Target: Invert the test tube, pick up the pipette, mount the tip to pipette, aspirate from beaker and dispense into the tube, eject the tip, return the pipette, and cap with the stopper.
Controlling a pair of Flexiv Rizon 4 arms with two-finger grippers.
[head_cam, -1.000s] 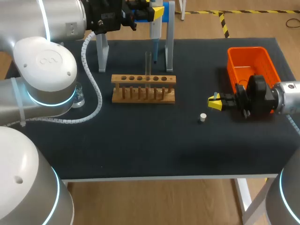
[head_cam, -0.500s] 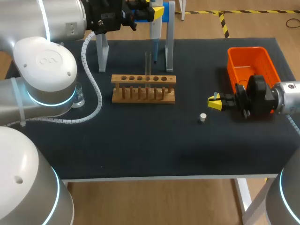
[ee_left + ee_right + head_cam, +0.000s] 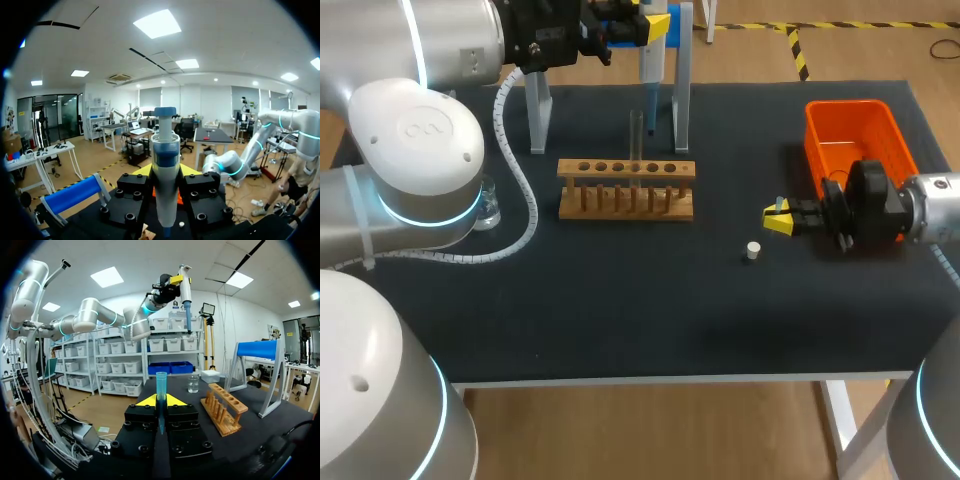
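Pipette (image 3: 165, 170) — rigid plastic, long and probably top-heavy — stands upright in the left end effector (image 3: 650, 24), whose fingers are clamped on the barrel from both sides. It is held high over the far edge of the bench (image 3: 620, 320), close by the pale stand (image 3: 538, 120). The grip sits below the blue plunger head, which I judge sensible. The body looks stiff enough to take a firm squeeze there, and the plunger and the thin shaft below are left free. The smooth barrel could slip or twist under an axial push, so the hold wants to be tight when the tip is pressed on.

The tip (image 3: 161, 382) is the delicate part: light, thin-walled, translucent blue, likely to bend or pop out if squeezed hard. The right end effector (image 3: 161, 401) is closed on its narrow lower part, wide mouth upward, near the right edge of the bench beside the orange bin (image 3: 845, 104). Mounting probably calls for lining mouth and shaft up squarely — off-axis, the tip would skew in the fingers.

The test tube (image 3: 636, 140) stands in the wooden rack (image 3: 626, 188) mid-bench; it is thin glass and fragile. The beaker (image 3: 488, 205) sits by the left edge, partly hidden behind the left arm. The stopper (image 3: 752, 251) lies loose on the bench between the rack and the right end effector.
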